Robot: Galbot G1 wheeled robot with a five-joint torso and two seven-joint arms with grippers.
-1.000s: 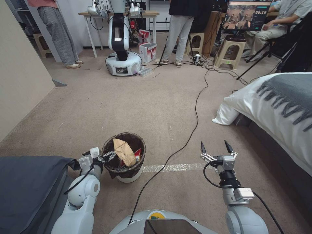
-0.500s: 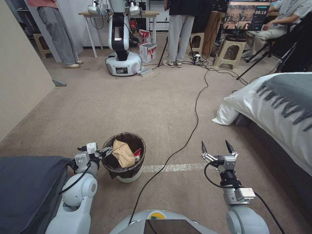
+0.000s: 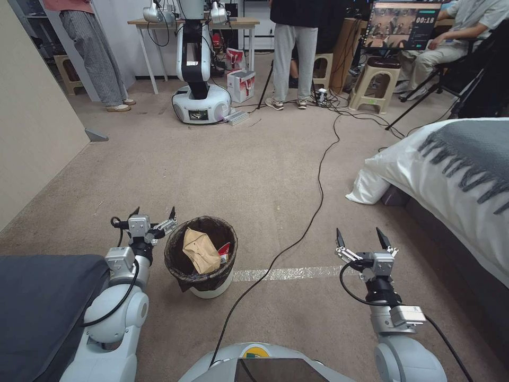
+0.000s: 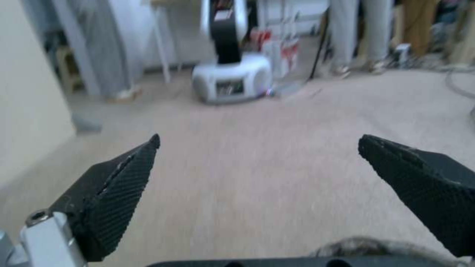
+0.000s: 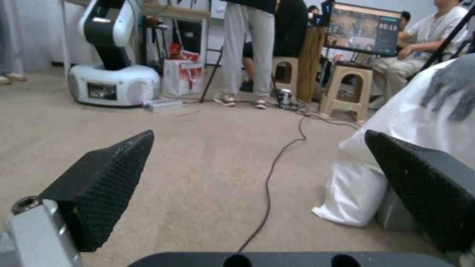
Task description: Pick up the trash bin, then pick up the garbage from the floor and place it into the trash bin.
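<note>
The trash bin, white with a dark bag folded over its rim, stands on the carpet in front of me to the left. Inside it lie garbage pieces: a crumpled brown paper bag and a red scrap. My left gripper is open just left of the bin's rim, apart from it and pointing forward; the left wrist view shows this left gripper spread wide over bare carpet. My right gripper hovers open at the right, well away from the bin, and the right wrist view shows it with nothing between its fingers.
A black cable runs across the carpet between my arms. A bed with a white duvet and a white pillow bound the right side. Dark grey furniture sits at my left. Another robot, stools and people stand at the back.
My left gripper has left the bin's rim, swung left and forward, and risen. The bin stays on the floor. The right arm has drifted slightly right.
</note>
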